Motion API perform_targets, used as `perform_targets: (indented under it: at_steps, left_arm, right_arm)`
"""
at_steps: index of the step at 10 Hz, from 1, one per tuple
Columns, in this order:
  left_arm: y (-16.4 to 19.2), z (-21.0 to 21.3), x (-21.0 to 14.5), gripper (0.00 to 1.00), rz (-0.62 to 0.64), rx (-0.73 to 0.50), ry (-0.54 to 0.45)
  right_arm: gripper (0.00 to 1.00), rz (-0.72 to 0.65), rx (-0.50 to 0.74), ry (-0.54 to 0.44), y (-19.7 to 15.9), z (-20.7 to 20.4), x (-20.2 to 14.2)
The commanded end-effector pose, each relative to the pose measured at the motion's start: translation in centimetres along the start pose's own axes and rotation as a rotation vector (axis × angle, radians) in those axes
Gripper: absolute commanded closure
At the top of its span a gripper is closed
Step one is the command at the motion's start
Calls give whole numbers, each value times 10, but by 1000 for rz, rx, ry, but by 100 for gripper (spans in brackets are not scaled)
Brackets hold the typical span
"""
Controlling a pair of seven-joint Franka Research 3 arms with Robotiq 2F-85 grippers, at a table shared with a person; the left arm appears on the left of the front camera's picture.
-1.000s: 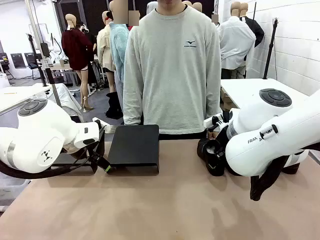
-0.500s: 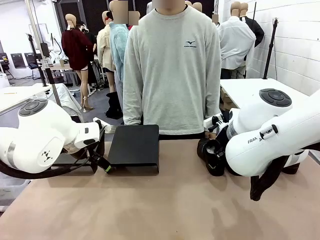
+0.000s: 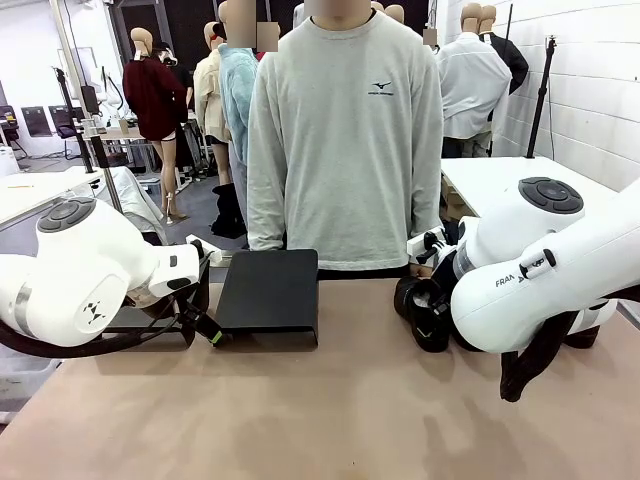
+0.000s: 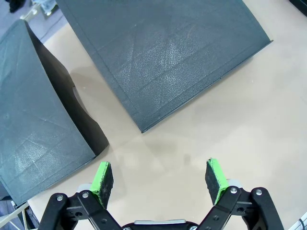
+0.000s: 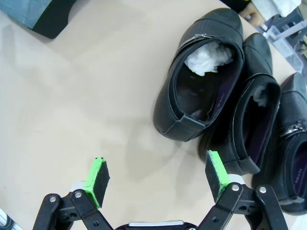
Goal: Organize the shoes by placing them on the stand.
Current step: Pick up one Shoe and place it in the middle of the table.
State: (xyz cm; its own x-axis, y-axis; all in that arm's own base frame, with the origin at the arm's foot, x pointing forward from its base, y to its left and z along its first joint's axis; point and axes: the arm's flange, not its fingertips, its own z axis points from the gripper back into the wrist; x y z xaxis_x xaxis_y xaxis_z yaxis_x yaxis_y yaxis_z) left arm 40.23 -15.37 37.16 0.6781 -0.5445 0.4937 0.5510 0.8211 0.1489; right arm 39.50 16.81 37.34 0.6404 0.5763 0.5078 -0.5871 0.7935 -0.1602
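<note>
- Black, slightly shiny shoes lie on the tan table in the right wrist view. There are three side by side, toes toward 1 o'clock, between 12 and 3 o'clock of the right gripper.
- The nearest shoe has crumpled white paper stuffed into its toe. The middle shoe presses against its side. The third shoe, at the picture's right edge, has a small metal buckle.
- The right gripper's green pads are spread wide with bare table between them. The pad at 3 o'clock sits just beside the middle shoe's heel; whether it touches I cannot tell.
- In the front view the black stand sits at 11 o'clock from the table's middle, just in front of a person in a grey sweatshirt.
- The dark mass under the right arm, at 3 o'clock of the stand, is probably gripper and shoes together, too crowded to separate. It lies well apart from the stand.
- The left gripper hangs low at 8 o'clock of the stand, just beside its corner.
- In the left wrist view its fingers are spread apart over bare table. The stand's flat top is at 12 o'clock and a second black panel at 9 o'clock.
</note>
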Motion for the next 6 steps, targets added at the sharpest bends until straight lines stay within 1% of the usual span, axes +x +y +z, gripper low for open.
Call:
perform_targets:
  at_steps: [1, 6]
  left_arm:
    - [2, 0, -1, 0, 6, 0, 0]
    - [2, 0, -1, 0, 6, 0, 0]
  right_arm:
    - [0, 0, 0, 0, 0, 0, 0]
    - [0, 0, 0, 0, 0, 0, 0]
